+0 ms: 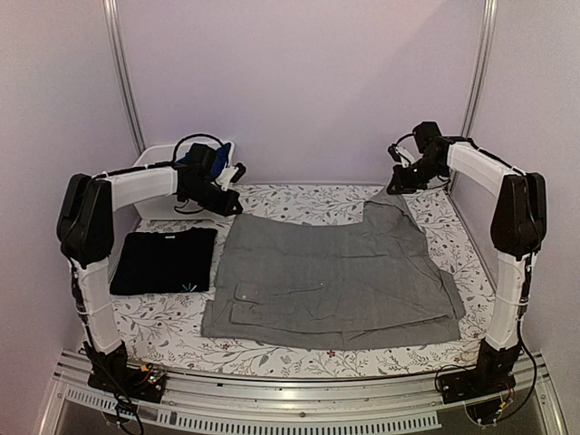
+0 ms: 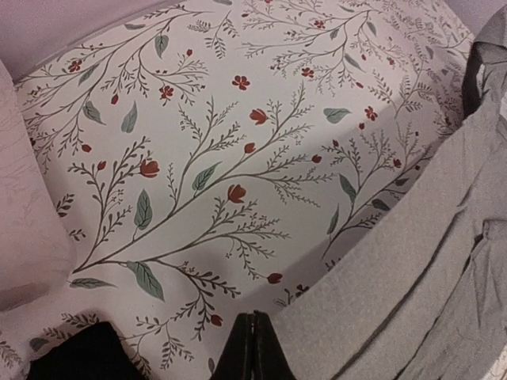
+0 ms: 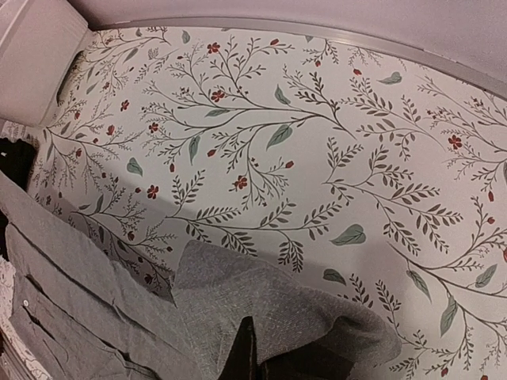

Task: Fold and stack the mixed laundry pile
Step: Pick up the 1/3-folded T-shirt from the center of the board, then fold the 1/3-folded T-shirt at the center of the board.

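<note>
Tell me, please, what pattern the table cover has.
The table cover is white with leafy branches and red flowers, clearest in the left wrist view.

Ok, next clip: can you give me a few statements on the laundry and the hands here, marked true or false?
1. The grey shirt lies spread over the middle of the table. True.
2. The black T-shirt lies on top of the grey shirt. False: it lies folded beside it, on the left.
3. The right hand grips a far corner of the grey shirt. True.
4. The white bin stands at the table's far right corner. False: it stands at the far left.
</note>
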Robot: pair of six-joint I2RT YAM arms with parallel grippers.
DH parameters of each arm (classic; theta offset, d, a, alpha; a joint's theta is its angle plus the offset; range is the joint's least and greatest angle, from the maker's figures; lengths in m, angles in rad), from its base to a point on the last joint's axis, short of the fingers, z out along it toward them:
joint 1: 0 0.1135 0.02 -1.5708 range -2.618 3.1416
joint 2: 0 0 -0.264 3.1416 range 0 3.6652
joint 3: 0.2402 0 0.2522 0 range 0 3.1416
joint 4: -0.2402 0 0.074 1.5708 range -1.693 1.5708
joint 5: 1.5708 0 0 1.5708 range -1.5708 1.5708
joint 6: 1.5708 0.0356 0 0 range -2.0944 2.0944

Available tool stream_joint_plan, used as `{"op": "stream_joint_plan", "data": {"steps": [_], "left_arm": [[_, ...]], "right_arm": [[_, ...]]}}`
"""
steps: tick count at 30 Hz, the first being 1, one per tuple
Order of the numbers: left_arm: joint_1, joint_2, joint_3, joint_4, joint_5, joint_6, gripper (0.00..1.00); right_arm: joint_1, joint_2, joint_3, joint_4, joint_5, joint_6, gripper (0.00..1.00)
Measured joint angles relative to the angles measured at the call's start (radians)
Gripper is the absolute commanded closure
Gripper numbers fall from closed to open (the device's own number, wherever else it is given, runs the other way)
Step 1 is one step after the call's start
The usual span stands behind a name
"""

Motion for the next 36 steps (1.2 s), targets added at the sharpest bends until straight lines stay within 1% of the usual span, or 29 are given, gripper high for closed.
{"op": "stream_joint_plan", "data": {"steps": [4,8,12,20,28,29,30,32,33,34,35,36], "left_arm": [[0.0,-0.101,-0.133,0.057,0.012,0.026,1.0],[-0.003,-0.204,-0.277,0.104,0.035,0.064,1.0],[-0.01,-0.311,-0.391,0.15,0.053,0.11,1.0],[-0.028,-0.465,-0.535,0.225,0.09,0.189,1.0],[-0.119,-0.571,-0.705,0.218,0.068,0.262,1.0],[-0.129,-0.579,-0.724,0.216,0.056,0.27,0.99],[-0.14,-0.586,-0.745,0.214,0.038,0.279,0.94],[-0.16,-0.589,-0.768,0.202,0.006,0.298,0.84],[-0.169,-0.589,-0.772,0.192,-0.012,0.305,0.77],[-0.174,-0.589,-0.773,0.187,-0.024,0.317,0.67],[-0.179,-0.589,-0.772,0.183,-0.04,0.318,0.6],[-0.181,-0.589,-0.772,0.182,-0.054,0.325,0.56]], "right_arm": [[0.0,-0.082,-0.094,-0.01,-0.003,0.003,1.0],[0.0,-0.173,-0.225,-0.01,-0.019,0.005,1.0],[0.001,-0.266,-0.348,-0.018,-0.033,0.015,1.0],[0.021,-0.475,-0.559,-0.047,-0.087,0.071,1.0],[0.041,-0.641,-0.817,-0.058,-0.14,0.158,0.99],[0.043,-0.65,-0.847,-0.062,-0.143,0.171,0.97],[0.045,-0.655,-0.871,-0.064,-0.145,0.18,0.93],[0.046,-0.655,-0.911,-0.074,-0.154,0.198,0.78],[0.046,-0.654,-0.924,-0.08,-0.161,0.2,0.67],[0.046,-0.653,-0.935,-0.092,-0.172,0.2,0.6],[0.046,-0.652,-0.938,-0.103,-0.181,0.203,0.53],[0.047,-0.65,-0.937,-0.114,-0.19,0.198,0.48]]}}
